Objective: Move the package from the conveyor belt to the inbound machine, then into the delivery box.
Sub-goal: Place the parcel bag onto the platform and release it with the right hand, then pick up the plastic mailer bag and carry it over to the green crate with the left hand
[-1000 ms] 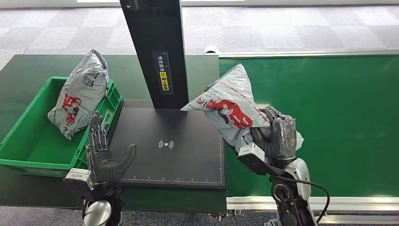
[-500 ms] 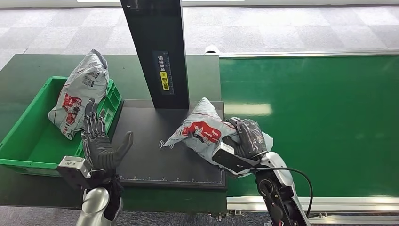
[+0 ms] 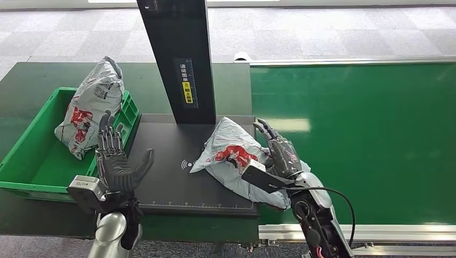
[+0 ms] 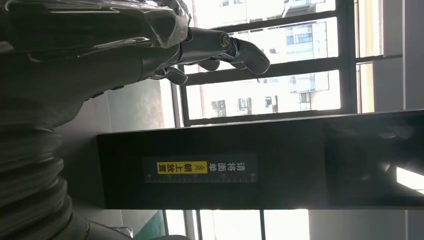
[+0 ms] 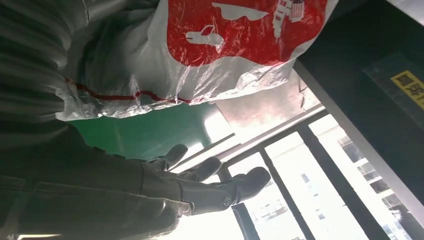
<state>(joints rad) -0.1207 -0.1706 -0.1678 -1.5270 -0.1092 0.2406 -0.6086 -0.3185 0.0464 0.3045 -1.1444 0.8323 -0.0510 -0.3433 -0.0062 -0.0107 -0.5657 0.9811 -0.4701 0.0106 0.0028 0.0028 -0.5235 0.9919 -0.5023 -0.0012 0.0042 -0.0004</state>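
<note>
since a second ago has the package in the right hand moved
Yes. The package has come down and toward the robot's left, off the green conveyor belt and onto the black inbound machine, where the right hand has opened beside it.

Package point(image 3: 236, 156): crinkled glossy grey plastic film. Scanner plate point(image 3: 177, 183): matt black. Crate point(image 3: 32, 156): green moulded plastic.

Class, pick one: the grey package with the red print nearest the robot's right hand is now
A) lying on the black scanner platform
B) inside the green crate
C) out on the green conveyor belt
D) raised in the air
A: the package lies on the black scanner platform, beside the right hand, whose fingers are spread.
</note>
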